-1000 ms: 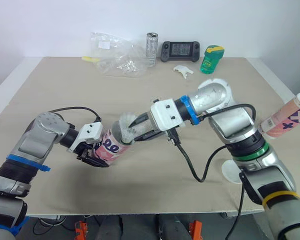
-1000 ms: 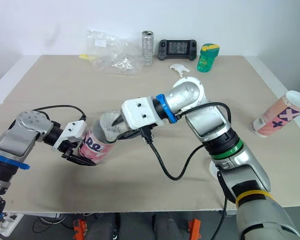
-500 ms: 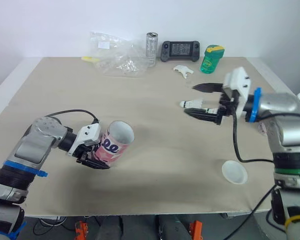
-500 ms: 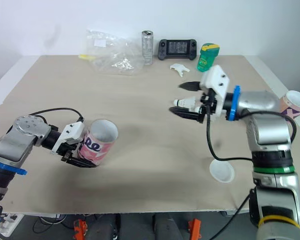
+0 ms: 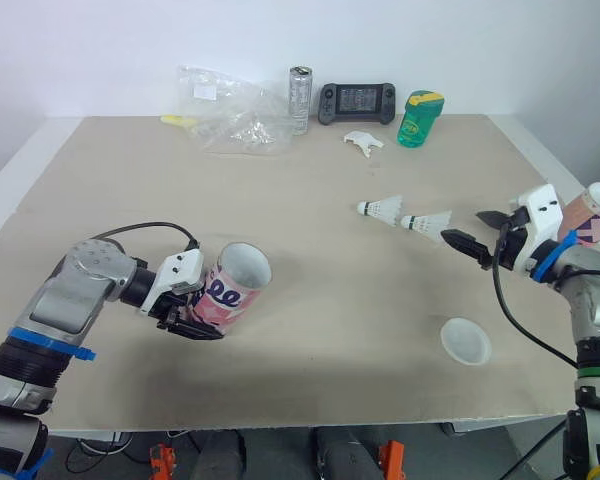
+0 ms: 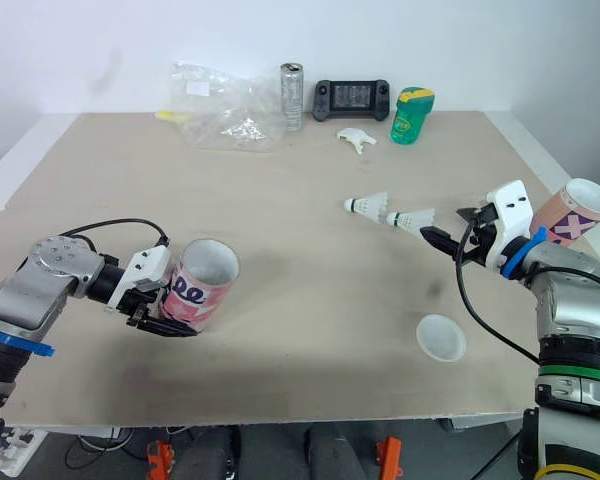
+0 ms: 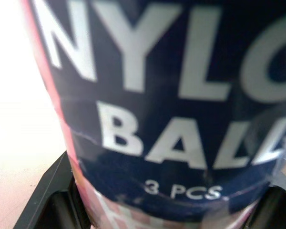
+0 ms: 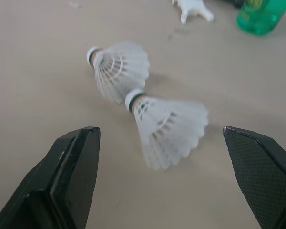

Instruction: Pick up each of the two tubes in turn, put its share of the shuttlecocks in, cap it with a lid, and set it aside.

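A pink patterned tube [image 5: 228, 291] is tilted near the table's [image 5: 310, 240] front left, its open mouth turned up and towards the middle of the table. The left gripper [image 5: 187, 318] is clamped round its lower end, one black finger on either side of the dark label. Well to the right, two white shuttlecocks [image 8: 118, 63] [image 8: 168, 125] lie on their sides, one just beside the other, cork ends pointing left. The right gripper [image 5: 464, 227] hovers just right of them, fingers spread wide and holding nothing, aimed at the nearer one. A round white lid [image 5: 465, 341] lies on the table nearer the front edge, below that gripper. The second tube [image 6: 572, 211], also pink, stands at the right edge behind the right arm, capped with a white lid. Along the far edge sit a crumpled clear plastic bag [image 5: 232, 118], a drink can [image 5: 300, 98], a handheld game console [image 5: 358, 100], a green bottle [image 5: 418, 119] and a small white piece [image 5: 363, 142].
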`<state>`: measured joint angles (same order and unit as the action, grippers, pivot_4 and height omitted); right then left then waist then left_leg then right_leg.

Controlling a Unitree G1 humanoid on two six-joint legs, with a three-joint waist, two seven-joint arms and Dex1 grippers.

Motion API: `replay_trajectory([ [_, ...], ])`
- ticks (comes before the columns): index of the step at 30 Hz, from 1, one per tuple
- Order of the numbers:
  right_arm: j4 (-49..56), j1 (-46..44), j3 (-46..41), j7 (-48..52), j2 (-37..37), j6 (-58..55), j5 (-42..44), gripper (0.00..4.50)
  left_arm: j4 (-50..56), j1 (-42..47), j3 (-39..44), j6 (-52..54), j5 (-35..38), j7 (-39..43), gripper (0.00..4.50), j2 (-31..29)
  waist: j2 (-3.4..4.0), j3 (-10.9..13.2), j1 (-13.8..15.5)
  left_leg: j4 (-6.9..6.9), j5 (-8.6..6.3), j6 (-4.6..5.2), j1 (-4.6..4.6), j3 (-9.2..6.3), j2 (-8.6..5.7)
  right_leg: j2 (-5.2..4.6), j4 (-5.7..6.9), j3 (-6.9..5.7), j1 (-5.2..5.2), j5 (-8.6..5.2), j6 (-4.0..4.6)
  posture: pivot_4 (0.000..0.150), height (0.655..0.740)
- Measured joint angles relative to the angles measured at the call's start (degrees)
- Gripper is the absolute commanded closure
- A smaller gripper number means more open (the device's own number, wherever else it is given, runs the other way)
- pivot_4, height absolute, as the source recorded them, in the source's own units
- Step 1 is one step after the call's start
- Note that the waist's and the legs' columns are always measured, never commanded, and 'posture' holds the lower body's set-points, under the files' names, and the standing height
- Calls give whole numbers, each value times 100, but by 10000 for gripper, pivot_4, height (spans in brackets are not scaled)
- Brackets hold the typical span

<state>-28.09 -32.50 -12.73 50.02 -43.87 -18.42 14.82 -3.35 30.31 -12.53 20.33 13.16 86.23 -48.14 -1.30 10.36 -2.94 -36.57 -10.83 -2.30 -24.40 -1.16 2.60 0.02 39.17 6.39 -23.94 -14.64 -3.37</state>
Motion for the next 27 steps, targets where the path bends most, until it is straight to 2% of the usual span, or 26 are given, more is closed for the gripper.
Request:
replay_trajectory([
  [6,-1020,-635,342,-123,294,204,-243,1011,11,-16,-1,11,48,-50,14197,0,2,1,-5,0,0,0,1,1,-1,0,0,2,0,1,0,1500,7236],
  [7,-1100,-728,370,-127,332,252,-277,3240,16,-17,-1,11,50,-55,14197,0,2,1,-6,1,0,0,1,1,0,1,-1,2,0,1,0,1500,7236],
  [8,-1126,-748,371,-127,341,262,-280,3240,15,-17,-1,11,50,-56,14197,0,2,1,-5,1,0,0,1,0,0,1,-1,2,1,0,0,1500,7236],
  [9,-1379,-944,399,-152,462,367,-332,7951,27,-18,-2,15,52,-74,14197,0,2,1,-7,3,0,0,1,-1,0,1,-2,1,1,-1,0,1500,7236],
  [11,-1538,-1022,424,-162,544,416,-345,14614,53,-30,-3,19,62,-80,14197,0,2,2,0,3,0,0,-1,-2,0,1,-2,0,1,-2,0,1500,7236],
  [17,-1757,-1081,468,-70,614,544,-386,43400,108,-46,0,87,79,-99,14197,-5,2,2,0,3,0,0,-3,-2,-3,-2,-4,1,0,-2,0,1500,7236],
  [18,-1757,-1081,468,-38,614,558,-386,44440,113,-48,0,90,79,-107,14197,-6,2,2,0,3,0,0,-3,-2,-3,-1,-4,1,0,-2,-1,1500,7236],
  [27,-1603,-1016,348,-87,569,589,-360,44440,123,-53,-2,89,84,-135,14197,-5,3,2,4,2,0,0,-3,-2,-3,-1,-4,0,0,-1,-2,1500,7236],
])
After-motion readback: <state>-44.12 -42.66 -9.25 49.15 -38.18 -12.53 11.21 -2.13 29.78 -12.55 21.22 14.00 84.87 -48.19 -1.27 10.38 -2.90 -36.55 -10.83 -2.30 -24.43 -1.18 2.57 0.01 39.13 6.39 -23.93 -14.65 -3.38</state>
